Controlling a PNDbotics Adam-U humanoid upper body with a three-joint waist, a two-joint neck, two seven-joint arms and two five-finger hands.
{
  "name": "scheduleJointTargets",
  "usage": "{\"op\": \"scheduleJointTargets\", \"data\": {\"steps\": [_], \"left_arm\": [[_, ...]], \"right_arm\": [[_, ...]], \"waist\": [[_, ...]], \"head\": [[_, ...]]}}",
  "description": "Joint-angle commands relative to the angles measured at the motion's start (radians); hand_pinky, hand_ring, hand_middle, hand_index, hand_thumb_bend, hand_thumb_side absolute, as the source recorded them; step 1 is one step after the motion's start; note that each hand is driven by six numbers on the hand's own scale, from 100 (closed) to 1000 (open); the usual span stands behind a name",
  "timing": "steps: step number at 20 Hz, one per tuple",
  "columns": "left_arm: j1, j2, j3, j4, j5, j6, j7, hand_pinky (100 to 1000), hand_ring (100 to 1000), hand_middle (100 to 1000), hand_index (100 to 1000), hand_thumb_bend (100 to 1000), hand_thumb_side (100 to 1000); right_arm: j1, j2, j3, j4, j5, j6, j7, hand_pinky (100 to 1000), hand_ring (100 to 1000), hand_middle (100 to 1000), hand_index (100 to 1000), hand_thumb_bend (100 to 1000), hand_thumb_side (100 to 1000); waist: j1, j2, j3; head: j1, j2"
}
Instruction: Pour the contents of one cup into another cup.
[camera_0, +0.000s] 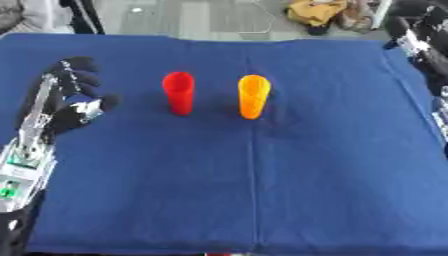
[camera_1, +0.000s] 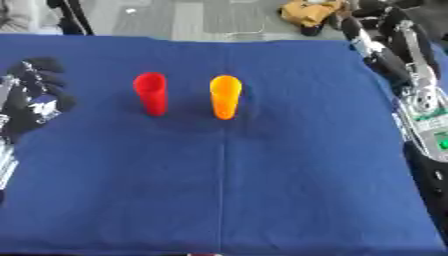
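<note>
A red cup (camera_0: 178, 99) and an orange cup (camera_0: 253, 96) stand upright side by side on the blue cloth (camera_0: 262, 180), a little apart, red on the left. My left hand (camera_0: 72, 95) hovers open to the left of the red cup, fingers relaxed, holding nothing. My right hand (camera_1: 385, 35) is raised at the far right edge of the table, well away from the orange cup, fingers relaxed and open. I cannot see what is inside either cup.
The blue cloth covers the whole table, with a crease running down its middle. Beyond the far edge lies a grey floor with a yellow-brown bundle (camera_0: 319, 11) on it.
</note>
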Motion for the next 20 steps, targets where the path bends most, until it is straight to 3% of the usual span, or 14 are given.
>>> {"op": "scheduleJointTargets", "data": {"steps": [1, 7, 15, 20], "left_arm": [[-0.032, 0.011, -0.008, -0.001, -0.016, -0.013, -0.026, 559, 628, 679, 796, 977, 505], [-0.081, 0.008, -0.019, 0.055, -0.083, -0.011, -0.025, 558, 642, 700, 802, 1000, 476], [-0.171, -0.009, -0.042, 0.185, -0.159, -0.028, 0.025, 555, 631, 691, 804, 1000, 385], [-0.219, -0.043, -0.049, 0.281, -0.18, -0.056, 0.051, 542, 615, 679, 799, 1000, 378]], "right_arm": [[-0.027, -0.015, -0.001, -0.004, 0.014, -0.004, 0.002, 540, 745, 719, 820, 539, 576], [-0.04, -0.004, 0.008, 0.005, 0.032, -0.007, 0.008, 559, 779, 762, 855, 571, 595], [-0.046, 0.013, 0.016, 0.014, 0.036, -0.008, 0.016, 556, 773, 753, 860, 572, 602], [-0.051, 0.021, 0.02, 0.013, 0.034, -0.007, 0.017, 553, 768, 747, 859, 571, 605]], "waist": [[0.001, -0.008, 0.003], [-0.002, 0.004, -0.001], [-0.009, 0.014, -0.015], [-0.014, 0.019, -0.027]], "head": [[0.003, 0.0], [-0.002, -0.005], [0.001, -0.014], [0.003, -0.025]]}}
